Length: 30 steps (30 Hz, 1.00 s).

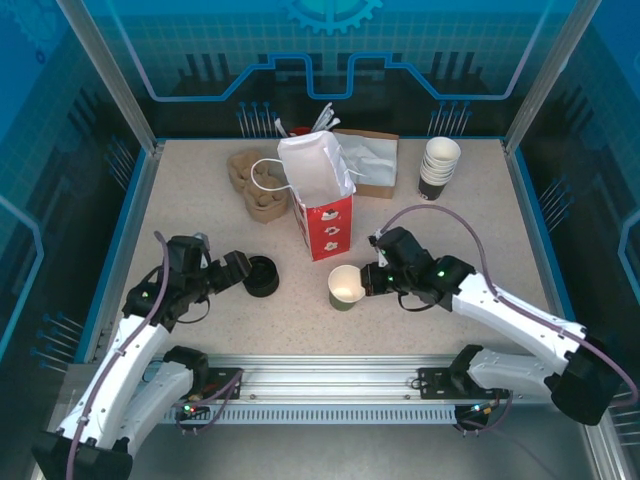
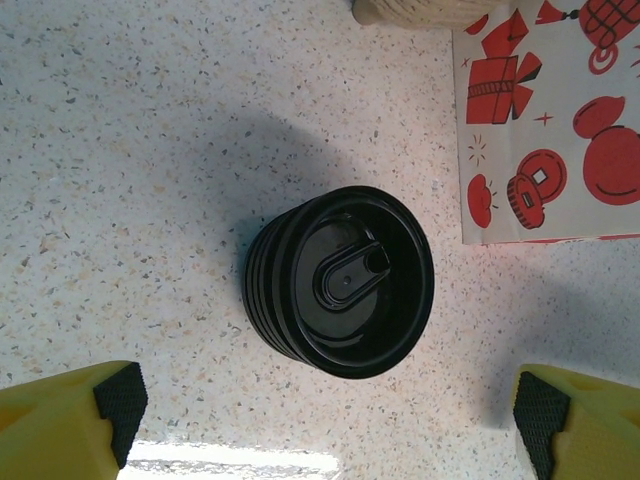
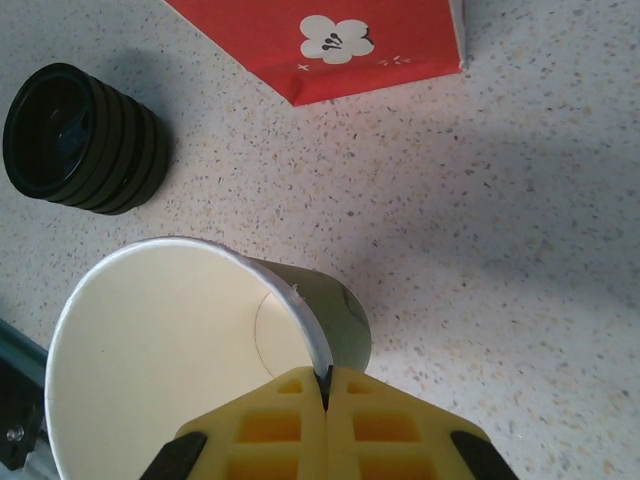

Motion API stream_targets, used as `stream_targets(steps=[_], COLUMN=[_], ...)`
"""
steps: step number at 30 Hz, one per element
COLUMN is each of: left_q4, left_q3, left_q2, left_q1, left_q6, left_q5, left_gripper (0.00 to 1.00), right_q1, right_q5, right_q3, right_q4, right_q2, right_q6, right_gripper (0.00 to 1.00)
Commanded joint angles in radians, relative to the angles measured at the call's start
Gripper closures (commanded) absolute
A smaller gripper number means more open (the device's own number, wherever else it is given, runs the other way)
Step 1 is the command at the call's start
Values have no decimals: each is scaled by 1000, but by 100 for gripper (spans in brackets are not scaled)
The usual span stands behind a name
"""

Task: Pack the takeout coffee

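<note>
Though the right hand [image 3: 326, 385] pinched its rim, the light, crushable cup [image 3: 170, 340] wanted a gentle side grip; the left hand [image 2: 320, 405] stood spread.

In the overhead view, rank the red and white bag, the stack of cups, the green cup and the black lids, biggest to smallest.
Largest to smallest:
1. bag
2. stack of cups
3. green cup and black lids: they look about the same size, so I won't rank those two.

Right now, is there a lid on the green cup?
No, the green cup is open-topped, its pale inside showing.
</note>
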Motion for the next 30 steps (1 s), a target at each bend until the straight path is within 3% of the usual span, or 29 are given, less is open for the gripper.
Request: stream_targets(steps=[1, 11, 30], left_q4=[32, 79, 99], left_q3=[-31, -60, -64], left_q2=[-2, 42, 79], left_q1=[-6, -6, -8], left_q6=[8, 2, -18], left_q5=[-22, -2, 7], left_gripper=[4, 4, 5], right_q1=[37, 103, 126], right_q5=[30, 64, 74], right_q3=[45, 111, 194], right_q4=[70, 98, 129], right_q2=[52, 178, 338], right_q6=[21, 19, 19], right_gripper=[100, 100, 98])
